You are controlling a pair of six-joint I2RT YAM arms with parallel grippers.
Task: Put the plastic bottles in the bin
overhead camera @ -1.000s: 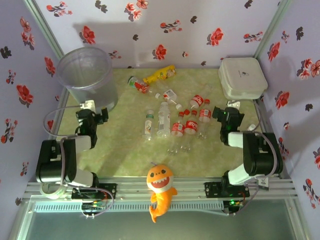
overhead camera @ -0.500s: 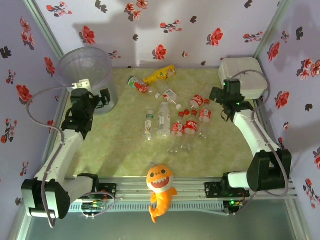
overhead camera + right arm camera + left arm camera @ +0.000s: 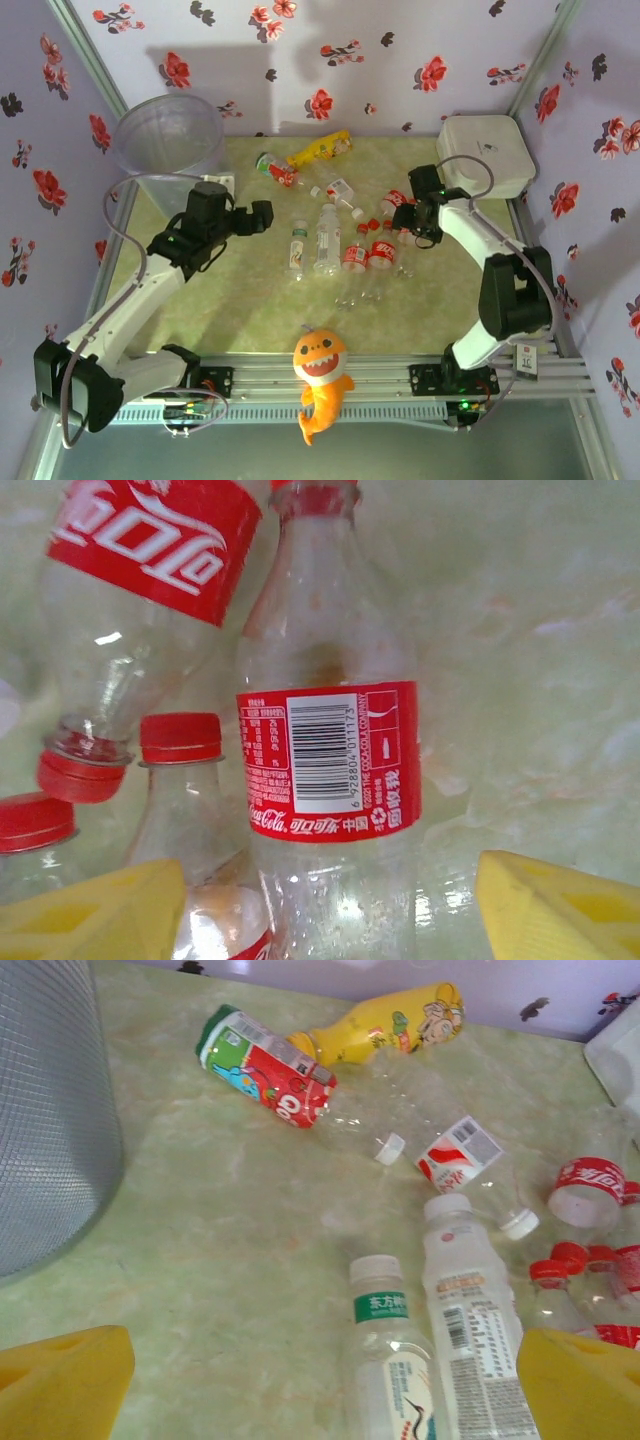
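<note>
Plastic bottles (image 3: pixel 345 235) lie scattered on their sides across the middle of the overhead frame, well apart from the bin (image 3: pixel 168 140), the translucent bucket at upper left, which looks empty. The right gripper (image 3: pixel 408 222) hangs over the cluster's right-hand end, beside the white lidded box (image 3: pixel 485 155). Its wrist camera shows its yellow fingers (image 3: pixel 100 910) spread on either side of a red-labelled bottle (image 3: pixel 330 770), pinching nothing yet, a stance that appears set for a grasp across the bottle's body. Red-capped neighbours lie close on the left of that frame and could be caught by the finger there. The left gripper (image 3: pixel 258 216), jaws wide and empty, reaches from the bin's side toward two white-capped bottles (image 3: pixel 440 1350) at the bottom of its view. A yellow bottle (image 3: pixel 390 1025) lies at the top, and the bin's wall fills the left edge, seemingly so a picked bottle has only a short carry to the bin.
</note>
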